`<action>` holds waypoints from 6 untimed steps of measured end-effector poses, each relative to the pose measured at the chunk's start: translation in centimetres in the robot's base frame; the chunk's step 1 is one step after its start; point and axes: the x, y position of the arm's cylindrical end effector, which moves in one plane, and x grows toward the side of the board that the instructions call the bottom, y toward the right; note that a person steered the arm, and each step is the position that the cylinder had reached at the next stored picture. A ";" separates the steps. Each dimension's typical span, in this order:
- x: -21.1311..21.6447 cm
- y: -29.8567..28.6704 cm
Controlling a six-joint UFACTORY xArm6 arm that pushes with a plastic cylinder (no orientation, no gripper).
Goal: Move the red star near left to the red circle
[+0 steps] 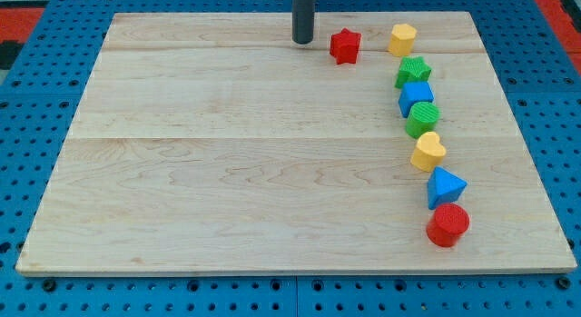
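**Lining up behind the red star for a long push**

Camera view: Standing at the view's top edge of the surface (227, 172), my tip (302, 41) rests just to the view's left of the red star (345, 46), with a small gap between them, so no contact yet. There are no fingers on this rig, only the rod, so nothing is open, closed or gripping; all work is done by sliding.

The star sits near the top, left of the yellow hexagon (402, 38). Its goal, the red circle (448, 225), lies far off at the view's lower right, the last in a curving column of blocks: green star (413, 72), blue cube (416, 96), green circle (423, 118), yellow heart (428, 152) and blue triangle (445, 186), each touching or just beside the next.

That column explains the difficulty. By my judgement, pushing from where the tip stands now would drive the star rightward into the yellow hexagon or green star. The star needs to travel down the open wood left of the column, so the tip likely has to come round to the star's top side first. The task looks barely begun, with the star well apart from the circle. The risk is clipping the column and scattering it while steering downward.
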 end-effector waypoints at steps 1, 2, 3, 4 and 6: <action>-0.4 6.9; 2.7 7.2; 8.3 5.4; 14.5 3.7; 25.4 4.9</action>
